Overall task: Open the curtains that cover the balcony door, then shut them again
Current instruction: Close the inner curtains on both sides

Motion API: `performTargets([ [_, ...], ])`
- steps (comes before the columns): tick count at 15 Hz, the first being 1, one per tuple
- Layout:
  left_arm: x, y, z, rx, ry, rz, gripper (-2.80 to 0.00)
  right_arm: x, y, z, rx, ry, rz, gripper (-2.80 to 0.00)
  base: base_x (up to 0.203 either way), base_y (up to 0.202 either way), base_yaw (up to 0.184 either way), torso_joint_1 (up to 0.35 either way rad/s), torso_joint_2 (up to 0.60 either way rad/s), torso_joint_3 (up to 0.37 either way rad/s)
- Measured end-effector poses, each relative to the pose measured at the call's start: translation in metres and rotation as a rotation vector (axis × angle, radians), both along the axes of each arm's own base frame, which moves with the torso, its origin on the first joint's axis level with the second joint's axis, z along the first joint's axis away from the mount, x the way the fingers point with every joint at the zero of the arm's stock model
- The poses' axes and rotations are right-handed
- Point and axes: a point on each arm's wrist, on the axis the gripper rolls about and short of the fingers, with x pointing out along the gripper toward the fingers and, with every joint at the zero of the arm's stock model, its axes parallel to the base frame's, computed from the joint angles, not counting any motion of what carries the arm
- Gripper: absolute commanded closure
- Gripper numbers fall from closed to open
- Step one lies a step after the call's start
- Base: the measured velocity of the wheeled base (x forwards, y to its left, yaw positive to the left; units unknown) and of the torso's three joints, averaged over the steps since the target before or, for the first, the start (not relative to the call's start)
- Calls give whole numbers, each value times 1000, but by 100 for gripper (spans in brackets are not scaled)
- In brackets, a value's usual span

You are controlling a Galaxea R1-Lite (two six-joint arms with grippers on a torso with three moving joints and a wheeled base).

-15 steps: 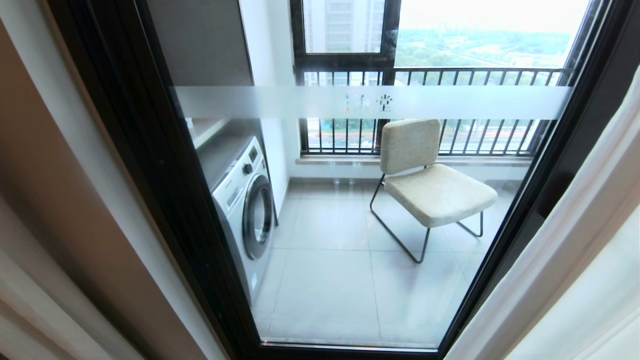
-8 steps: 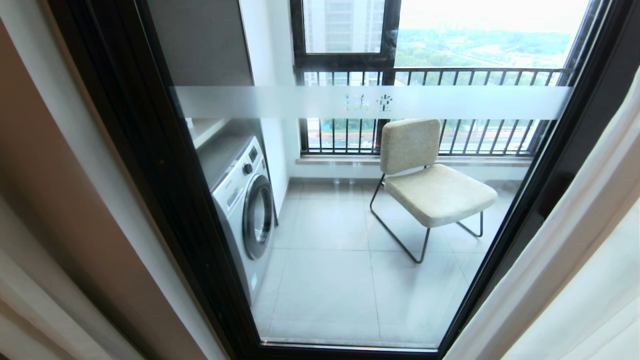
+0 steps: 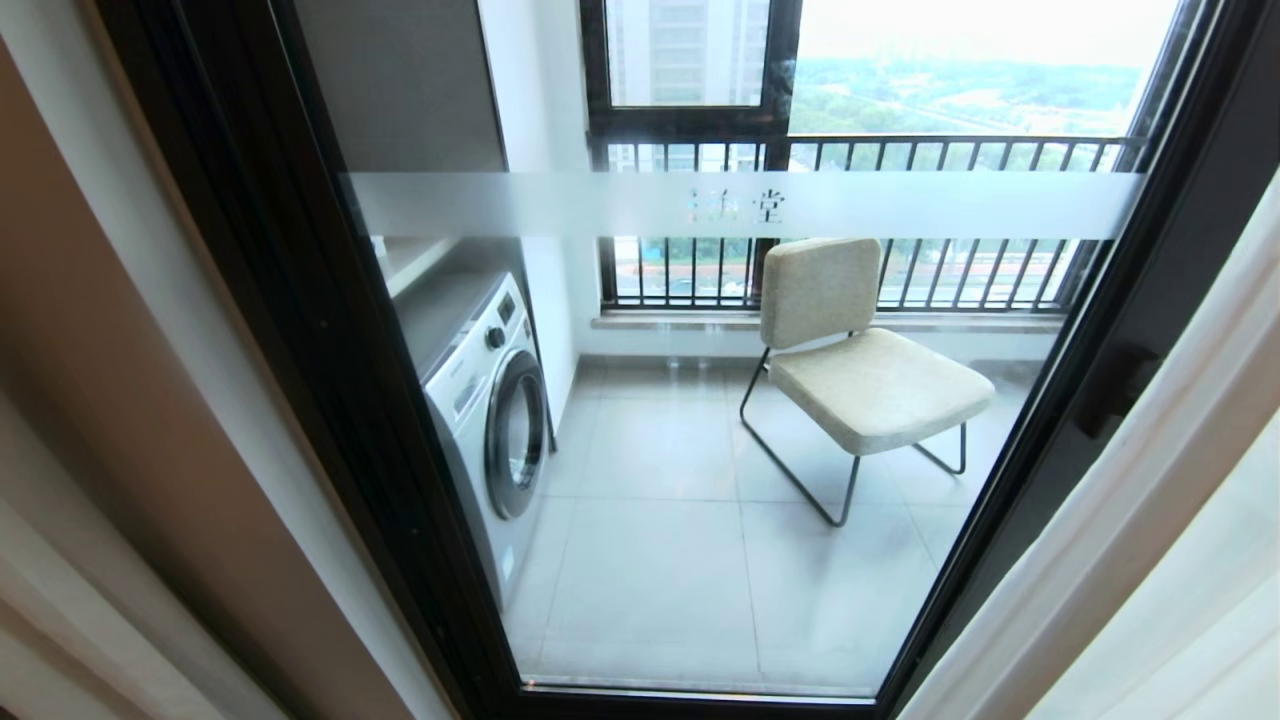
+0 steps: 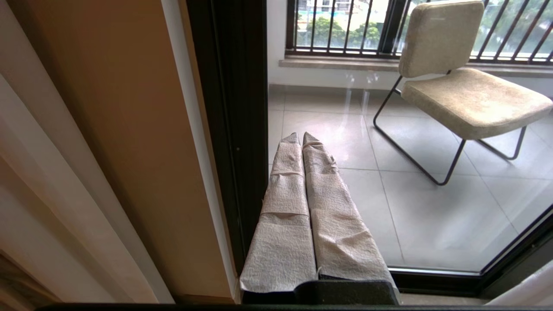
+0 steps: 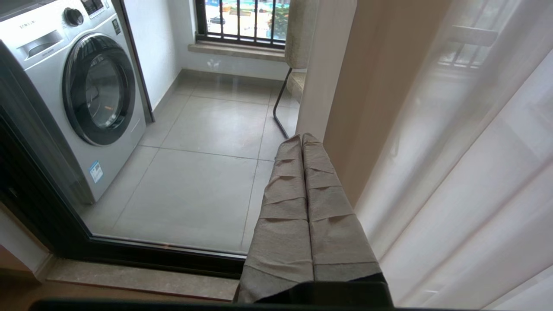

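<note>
A: Where do the curtains [image 3: 1150,540] hang? The glass looks bare.

B: They hang parted. The beige drape and white sheer on the robot's right cover the right edge of the head view, and another beige fold [image 3: 110,400] fills the left edge. Between them the balcony door [image 3: 300,330] shows its black frame, frosted band [image 3: 740,205] and black handle [image 3: 1115,390]. Through the glass stand a washing machine [image 3: 490,400] and a cream chair [image 3: 860,370] on the tiled floor.

A: So which step is in hand?

B: By the look of it the opening is still under way and the closing is not begun. The next move calls for a pincer to push the right drape farther right, clear of the door handle.

A: And the arms?

B: Neither shows in the head view. The left pincer [image 4: 300,137] points down toward the door's lower left frame, its padded fingers [image 4: 287,181] pressed together on nothing. The right pincer [image 5: 301,138] lies just beside the right drape [image 5: 363,99], also pressed together and holding no cloth. It need not part to push the fabric.
</note>
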Motion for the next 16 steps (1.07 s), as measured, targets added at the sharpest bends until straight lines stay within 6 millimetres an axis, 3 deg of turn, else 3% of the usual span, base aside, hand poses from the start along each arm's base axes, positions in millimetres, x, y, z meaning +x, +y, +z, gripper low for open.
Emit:
performTargets([
  [16,0,0,0,1,0,0,0,0,0,0,0,-4,0,0,0,0,0,0,0,0],
])
